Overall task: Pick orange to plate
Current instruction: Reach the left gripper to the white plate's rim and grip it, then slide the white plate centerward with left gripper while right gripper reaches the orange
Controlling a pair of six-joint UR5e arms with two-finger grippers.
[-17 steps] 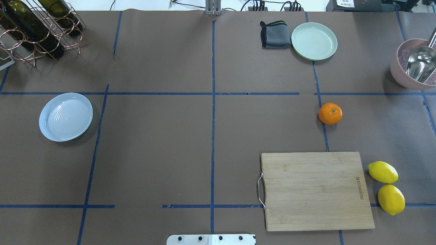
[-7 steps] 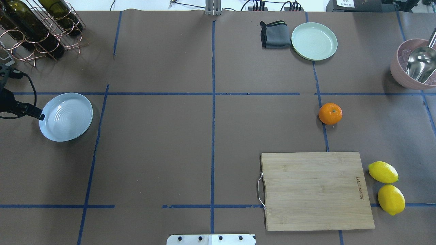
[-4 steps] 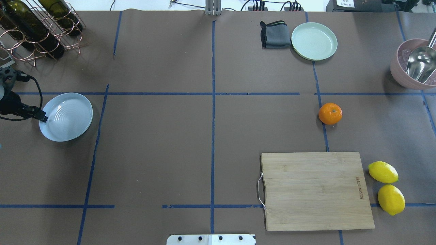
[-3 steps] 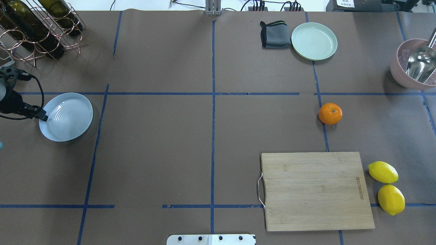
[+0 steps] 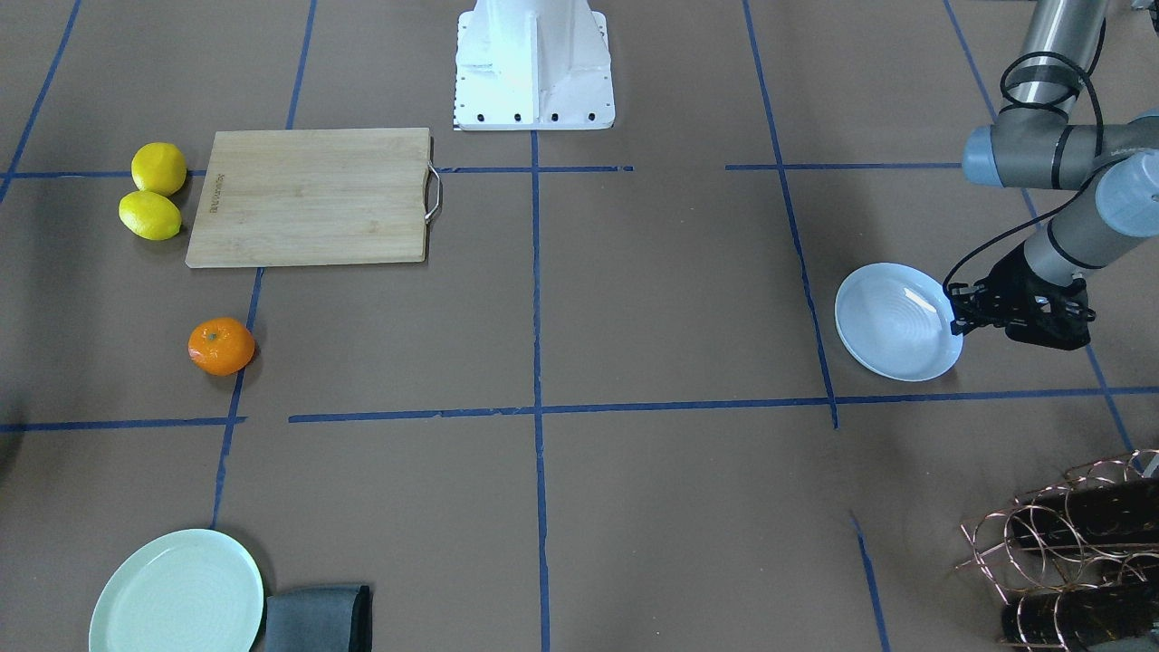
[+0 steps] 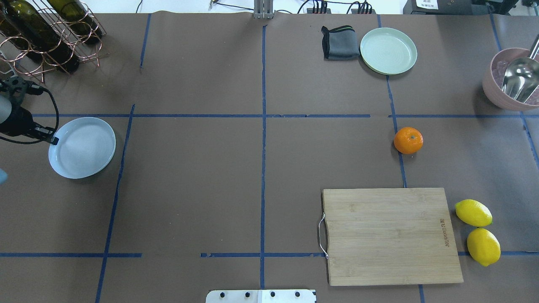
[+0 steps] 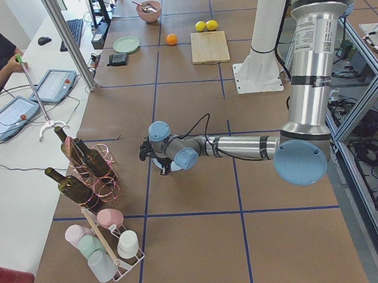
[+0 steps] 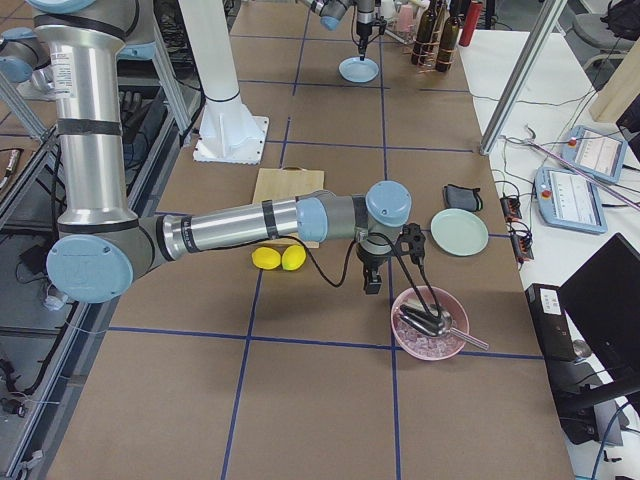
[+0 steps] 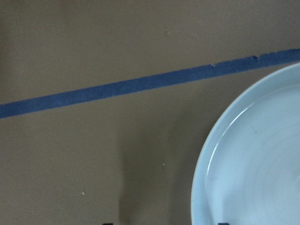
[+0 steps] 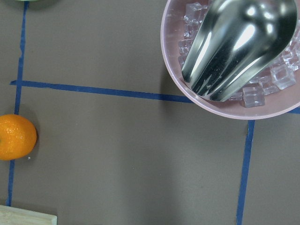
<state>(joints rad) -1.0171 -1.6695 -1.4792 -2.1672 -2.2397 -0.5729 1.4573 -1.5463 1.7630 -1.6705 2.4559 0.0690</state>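
Now left gripper point(image 5: 956, 314) tips pinch the glossy bluish-white round plate point(image 5: 892, 330) rim; right gripper point(image 8: 372, 286) grip cannot be told; round orange fruit point(image 6: 408, 140) lies well apart.

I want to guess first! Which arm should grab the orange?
Right. The right arm ends near the orange, which shows in its wrist camera. The left arm is far across the table, at the plate.

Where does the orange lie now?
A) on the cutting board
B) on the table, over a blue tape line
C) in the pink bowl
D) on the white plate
B: the orange sits on the table over a tape line, apart from the board and far from the plate.
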